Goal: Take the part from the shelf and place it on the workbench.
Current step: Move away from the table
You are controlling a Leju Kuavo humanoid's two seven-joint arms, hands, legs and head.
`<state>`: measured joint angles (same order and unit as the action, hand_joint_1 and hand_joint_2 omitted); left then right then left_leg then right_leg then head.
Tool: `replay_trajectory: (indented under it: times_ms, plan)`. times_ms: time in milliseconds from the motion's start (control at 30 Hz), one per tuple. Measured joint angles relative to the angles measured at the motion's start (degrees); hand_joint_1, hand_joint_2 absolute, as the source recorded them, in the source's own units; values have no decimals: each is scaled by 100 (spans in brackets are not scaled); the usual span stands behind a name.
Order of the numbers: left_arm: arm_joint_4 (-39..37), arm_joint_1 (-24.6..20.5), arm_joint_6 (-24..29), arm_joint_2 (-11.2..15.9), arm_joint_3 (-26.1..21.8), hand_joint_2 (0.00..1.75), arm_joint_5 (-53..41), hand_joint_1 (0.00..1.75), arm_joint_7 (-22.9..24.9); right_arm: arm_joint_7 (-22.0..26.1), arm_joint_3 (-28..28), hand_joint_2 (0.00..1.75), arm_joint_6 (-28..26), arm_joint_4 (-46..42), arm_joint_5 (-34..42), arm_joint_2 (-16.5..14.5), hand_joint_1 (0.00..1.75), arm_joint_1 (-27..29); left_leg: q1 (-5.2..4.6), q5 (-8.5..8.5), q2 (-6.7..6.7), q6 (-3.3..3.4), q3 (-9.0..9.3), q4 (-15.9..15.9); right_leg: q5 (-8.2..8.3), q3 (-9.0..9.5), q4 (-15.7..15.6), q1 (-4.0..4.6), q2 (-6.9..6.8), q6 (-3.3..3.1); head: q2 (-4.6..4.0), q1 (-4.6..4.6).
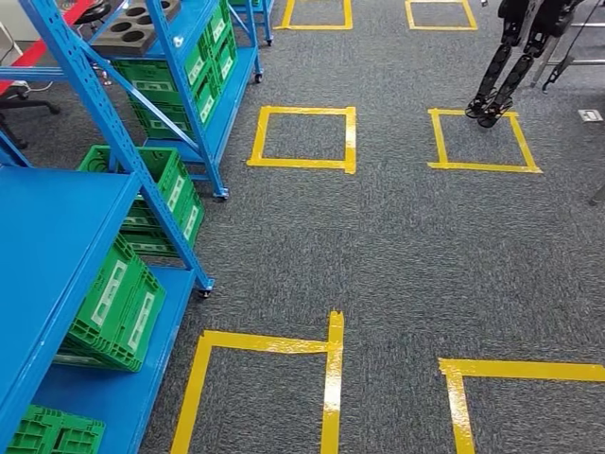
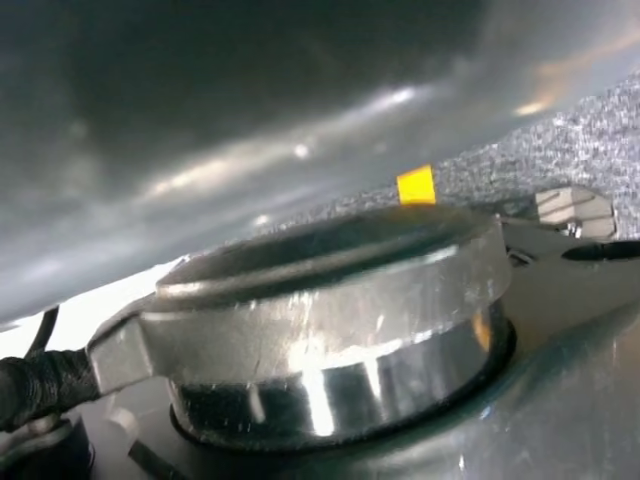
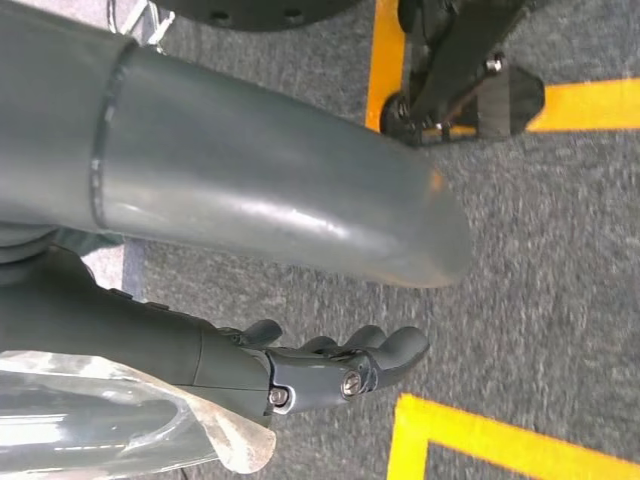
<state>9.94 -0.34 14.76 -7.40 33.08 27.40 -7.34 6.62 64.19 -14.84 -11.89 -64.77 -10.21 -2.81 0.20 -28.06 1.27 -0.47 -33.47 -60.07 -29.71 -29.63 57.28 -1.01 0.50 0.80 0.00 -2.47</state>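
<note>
A grey block with round holes (image 1: 132, 26) lies on the top level of the far blue shelf (image 1: 187, 106), at the upper left of the head view. My right hand (image 3: 332, 365) hangs over the grey carpet in the right wrist view, its dark fingers (image 3: 392, 352) stretched out and apart with nothing in them, its thick grey thumb (image 3: 272, 190) beside them. In the left wrist view a blurred grey shape (image 2: 226, 110), likely part of my left hand, lies close to the lens; its fingers are hidden.
A nearer blue shelf (image 1: 50, 246) stands at the left with several green crates (image 1: 117, 307) on its lower levels. Yellow tape squares (image 1: 306, 137) mark the grey carpet. Another robot's dark legs (image 1: 503, 71) stand at the far right.
</note>
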Motion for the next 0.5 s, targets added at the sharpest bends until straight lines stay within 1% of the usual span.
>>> replay_trajectory:
  times_ms: [33, 100, 133, 167, 200, 233, 267, 300, 333, 367, 433, 467, 500]
  plan:
    - [0, -2, 2, -1, 1, 0, -2, 0, 0, 1, 0, 0, 0, 0, -1, 0, 0, 1, 3, -171, -29, -17, -126, -292, 3, 1, -4, 5, -18, -29, 0, 20]
    - [0, -5, 4, -3, 1, 0, -5, 0, -1, 0, 0, 0, 1, 0, -1, 0, 0, 7, 3, -537, -54, -27, -482, -1083, -8, 2, -1, 31, -56, -63, 0, 54]
    - [0, -1, 5, -3, 2, 0, -5, 0, -1, -1, 0, 0, 2, 0, -1, 0, 0, 11, 2, -621, -54, -19, -616, -1370, -15, 5, 0, 47, -71, -73, 0, 60]
    - [0, 4, 7, -3, 2, 0, -4, 0, -1, -2, 0, 0, 2, 0, -1, 0, 0, 13, -1, -602, -54, 0, -670, -1480, -23, 13, 1, 62, -81, -83, 0, 64]
    - [0, 9, 9, -3, 3, 0, -4, 0, -1, -3, 0, 0, 2, 0, -1, -1, 0, 13, -9, -469, -55, 29, -614, -1356, -34, 29, 2, 77, -86, -92, 0, 66]
    - [0, 11, 12, -2, 3, 0, -3, 0, -1, -3, 0, 0, 2, 0, -1, -1, 0, 12, -23, -258, -56, 66, -457, -1023, -48, 54, 2, 88, -87, -96, 0, 67]
    - [0, 12, 14, -1, 3, 0, -2, 0, -1, -3, 0, 0, 2, 0, -1, -2, 0, 11, -44, -60, -64, 110, -261, -619, -64, 63, -1, 94, -88, -97, 0, 68]
    - [0, 8, 16, 0, 2, 0, -1, 0, -1, -2, 0, 0, 1, 0, -1, -4, 0, 6, -66, 74, -74, 146, -79, -243, -88, 83, 3, 106, -88, -85, 0, 70]
    - [0, 0, 18, 2, 2, 0, 1, 0, 3, -1, 0, 0, 1, 0, -1, -5, 0, 2, -86, 124, -82, 166, 41, 2, -103, 84, 6, 111, -90, -66, 0, 74]
    - [0, -5, 19, 3, 1, 0, 2, 0, 7, 0, 0, 0, 1, 0, -1, -6, 0, -2, -101, 109, -86, 177, 92, 114, -112, 76, 6, 112, -93, -41, 0, 75]
    - [0, -6, 23, 3, 1, 0, 4, 0, 15, -1, 0, 0, 3, 0, -2, -7, 0, -7, -105, 89, -79, 188, 112, 188, -120, 85, -6, 107, -99, 20, 1, 77]
    - [0, 0, 24, -1, 1, 0, 6, 0, 15, -1, 0, 0, 4, 0, -2, -7, 0, -8, -97, 103, -77, 205, 131, 230, -148, 75, 14, 101, -93, 49, 0, 73]
    - [0, 1, 25, -5, 1, 0, 7, 0, 15, -2, 0, 0, 4, 0, -2, -7, 0, -10, -84, 116, -78, 228, 152, 271, -216, 24, 113, 97, -82, 79, 0, 67]
